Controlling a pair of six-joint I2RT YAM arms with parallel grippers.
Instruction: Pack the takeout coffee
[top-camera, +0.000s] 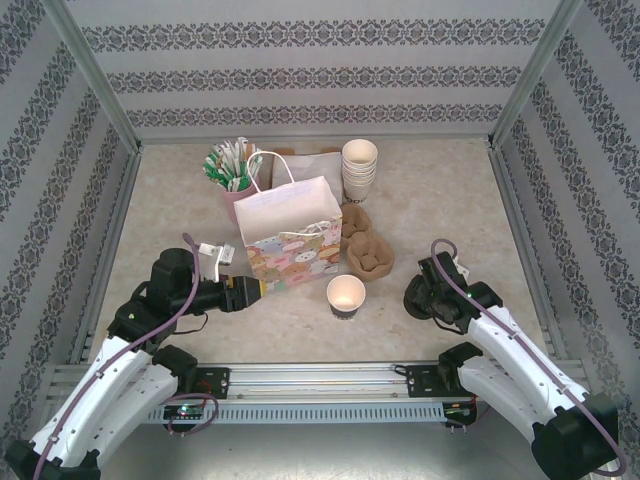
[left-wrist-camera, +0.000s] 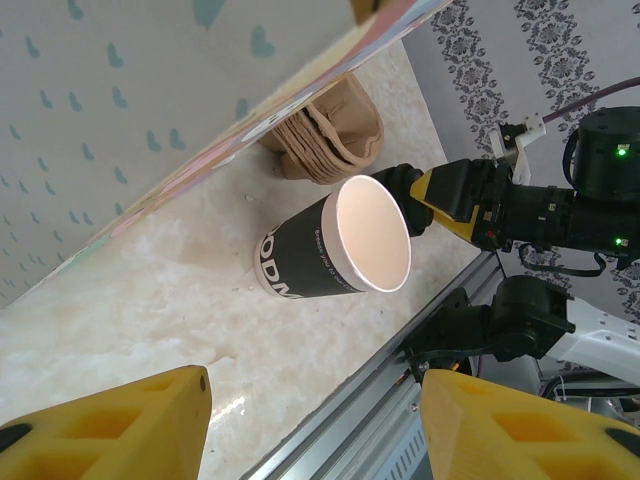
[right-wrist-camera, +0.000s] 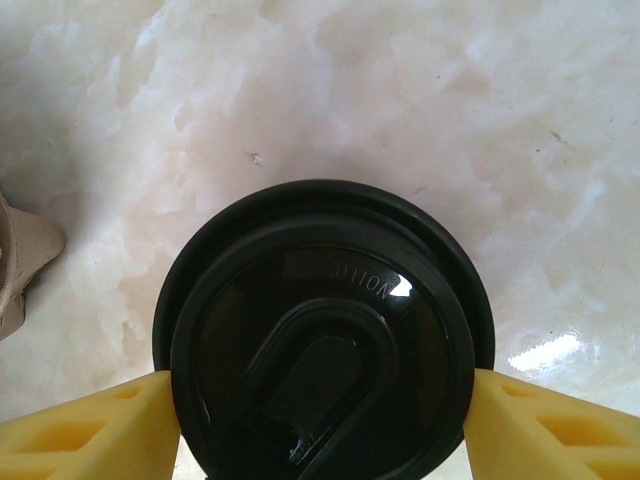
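The takeout coffee cup (top-camera: 346, 295) stands upright just in front of the bag; it has a dark body, a cream inside and no lid on it. In the left wrist view the cup (left-wrist-camera: 310, 260) sits well beyond my fingers. Its round black lid (right-wrist-camera: 320, 330) lies flat on the table to the cup's right. My right gripper (right-wrist-camera: 325, 425) is down over the lid, with a yellow finger against the rim on each side; from above the right gripper (top-camera: 420, 293) hides most of it. My left gripper (top-camera: 252, 290) stands open and empty beside the bag's near left corner.
A pastel gift bag (top-camera: 290, 235) stands open mid-table. Behind it are a pink holder of green-wrapped sticks (top-camera: 230, 170) and a stack of cream paper cups (top-camera: 359, 168). Brown pulp cup carriers (top-camera: 366, 250) lie right of the bag. A metal rail (top-camera: 330, 372) runs along the near edge.
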